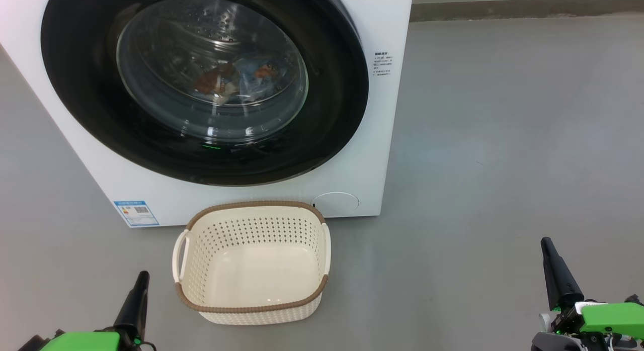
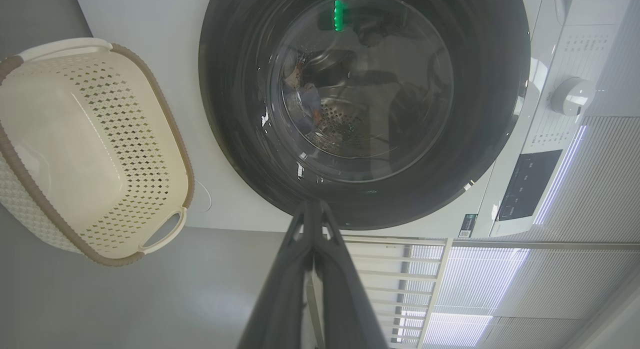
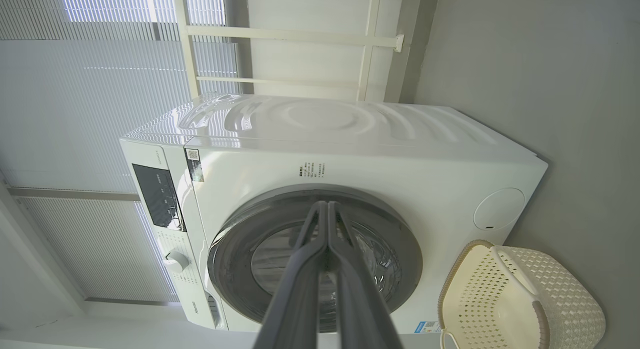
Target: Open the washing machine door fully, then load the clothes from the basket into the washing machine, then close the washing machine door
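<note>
Appearing complete: the washing machine door sits shut on the washing machine, the clothes lie behind its glass, and the basket stands empty just before it. The left gripper and right gripper have fingers pressed together, holding nothing.

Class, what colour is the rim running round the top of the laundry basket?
Brown, woven-look rim on a cream-white basket; best in the head view.
</note>
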Robot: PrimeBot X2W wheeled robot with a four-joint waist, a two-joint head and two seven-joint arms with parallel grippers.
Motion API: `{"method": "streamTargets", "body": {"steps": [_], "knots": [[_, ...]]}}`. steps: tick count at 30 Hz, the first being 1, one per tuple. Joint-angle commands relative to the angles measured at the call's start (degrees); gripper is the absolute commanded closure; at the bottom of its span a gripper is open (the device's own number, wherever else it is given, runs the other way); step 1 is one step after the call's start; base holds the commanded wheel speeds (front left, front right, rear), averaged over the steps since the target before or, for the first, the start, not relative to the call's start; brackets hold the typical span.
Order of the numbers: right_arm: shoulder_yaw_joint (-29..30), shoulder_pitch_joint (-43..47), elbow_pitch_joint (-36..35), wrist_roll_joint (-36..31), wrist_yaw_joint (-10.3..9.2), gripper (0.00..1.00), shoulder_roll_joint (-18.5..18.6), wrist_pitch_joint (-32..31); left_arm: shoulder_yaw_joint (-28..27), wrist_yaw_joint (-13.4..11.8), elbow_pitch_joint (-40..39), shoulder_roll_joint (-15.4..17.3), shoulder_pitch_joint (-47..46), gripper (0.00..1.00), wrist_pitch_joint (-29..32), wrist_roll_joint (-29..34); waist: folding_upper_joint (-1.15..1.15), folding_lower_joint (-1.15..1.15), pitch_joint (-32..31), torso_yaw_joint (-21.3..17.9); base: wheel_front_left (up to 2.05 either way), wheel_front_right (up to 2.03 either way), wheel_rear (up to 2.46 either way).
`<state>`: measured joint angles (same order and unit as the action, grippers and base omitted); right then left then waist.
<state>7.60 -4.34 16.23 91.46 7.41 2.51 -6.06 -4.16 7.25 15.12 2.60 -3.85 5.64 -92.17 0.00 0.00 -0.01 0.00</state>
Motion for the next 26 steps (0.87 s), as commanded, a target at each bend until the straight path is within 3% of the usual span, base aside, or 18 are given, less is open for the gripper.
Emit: {"method": "streamTargets", "body": {"steps": [1, 26], "knots": [[-0.96, -2.38, -1.78, 0.62, 0.08, 1.0, 0.37, -0.5, -1.96, 0.01, -0.99, 0.64, -2.72, 1.0, 0.5, -0.34, 0.0, 0.0, 0.0, 0.0, 0.0, 0.0, 0.0], [-0.96, -2.38, -1.78, 0.61, 0.08, 1.0, 0.37, -0.5, -2.03, 0.01, -0.99, 0.59, -2.73, 1.0, 0.55, -0.28, 0.0, 0.0, 0.0, 0.0, 0.0, 0.0, 0.0]]}}
